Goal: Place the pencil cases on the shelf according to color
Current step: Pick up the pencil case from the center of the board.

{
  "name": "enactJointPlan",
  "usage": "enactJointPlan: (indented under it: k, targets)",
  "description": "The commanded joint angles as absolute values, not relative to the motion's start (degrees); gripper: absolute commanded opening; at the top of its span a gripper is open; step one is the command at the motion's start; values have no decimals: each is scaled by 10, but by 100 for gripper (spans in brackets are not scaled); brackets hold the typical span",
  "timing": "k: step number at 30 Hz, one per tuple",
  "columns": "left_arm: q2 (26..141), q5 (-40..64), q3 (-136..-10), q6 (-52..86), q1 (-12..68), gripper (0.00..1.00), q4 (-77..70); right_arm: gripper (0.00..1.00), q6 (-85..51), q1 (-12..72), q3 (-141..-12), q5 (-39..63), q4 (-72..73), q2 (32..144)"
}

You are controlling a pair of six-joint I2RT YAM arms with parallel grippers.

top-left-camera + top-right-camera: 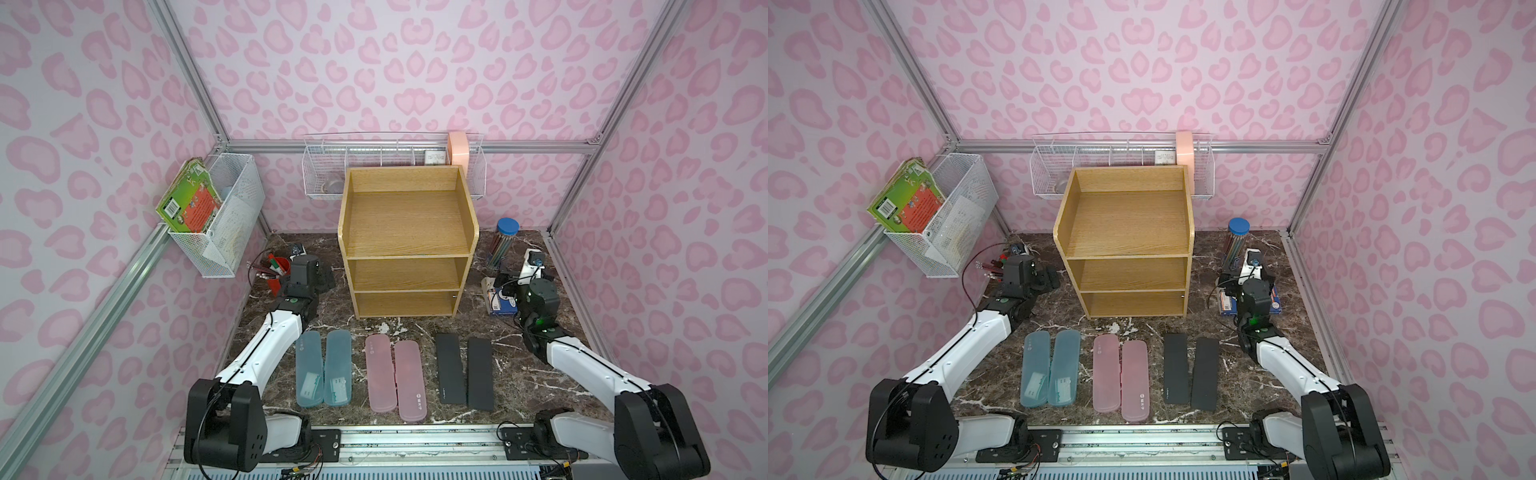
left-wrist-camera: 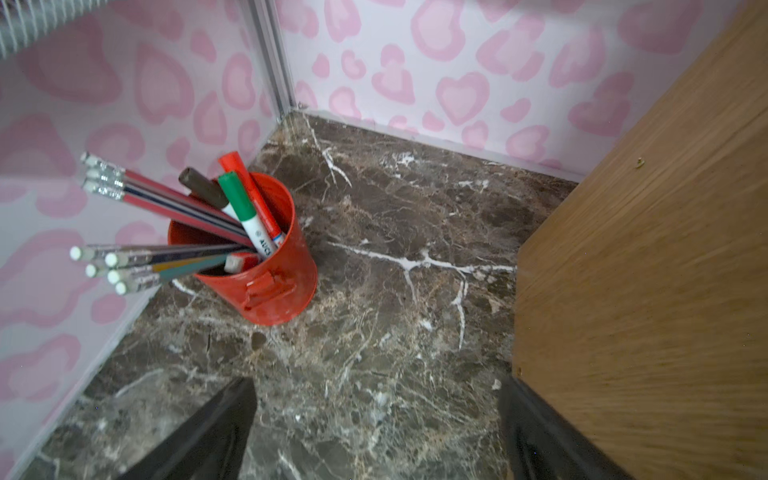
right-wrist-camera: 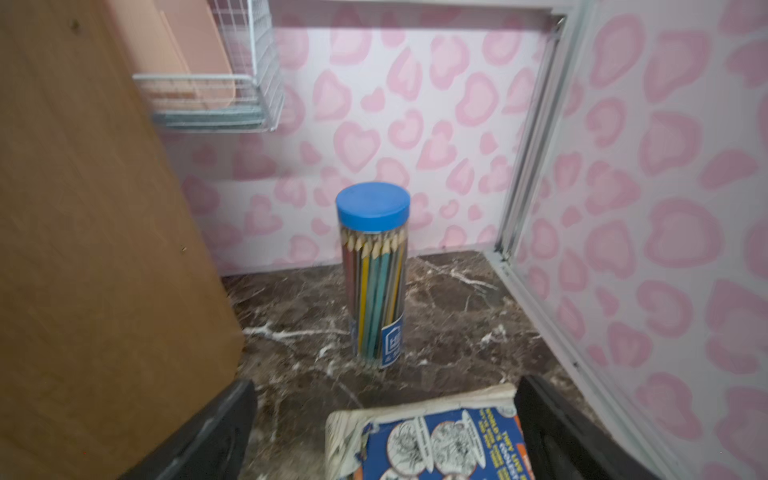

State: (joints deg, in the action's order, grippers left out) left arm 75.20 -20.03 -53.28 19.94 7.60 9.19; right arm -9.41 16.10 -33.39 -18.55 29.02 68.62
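Here, at far left, the left gripper (image 2: 374,436) hangs over the dark brown, white-veined marble tabletop (image 2: 374,291) with its jaws apart and nothing between them. It is near a red cylindrical metal pen cup (image 2: 266,266) of pencils and markers standing in the corner. In both top views six long, flat, round-ended plastic cases lie in a row along the front of the table, their ends pointing toward the shelf. From the left come two translucent teal-blue pencil cases (image 1: 309,370) (image 1: 338,368) with white labels, close side by side. Next are two translucent pink pencil cases (image 1: 379,372) (image 1: 410,380), touching, the right one set slightly nearer the front edge. Last are two matte black pencil cases (image 1: 451,368) (image 1: 481,372), with a narrow gap between them. Behind the row, at centre, stands the light oak-coloured wooden three-tier shelf (image 1: 407,253), open-fronted, with a raised rim around its top tier. At right, the right gripper (image 3: 386,390) hangs with its jaws spread wide, gripping nothing, over a worn blue-covered booklet (image 3: 436,444). Beyond it a clear cylindrical pencil tube with a blue lid (image 3: 376,282) stands upright.
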Motion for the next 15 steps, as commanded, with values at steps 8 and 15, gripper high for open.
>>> enactJointPlan:
  k: [8, 15]
  targets:
    - [686, -141, -537, 288, 130, 97, 354, 100, -303, 289, -408, -181, -159, 650]
    - [660, -97, -528, 302, 174, 97, 401, 98, -405, 361, -365, -124, -253, 628]
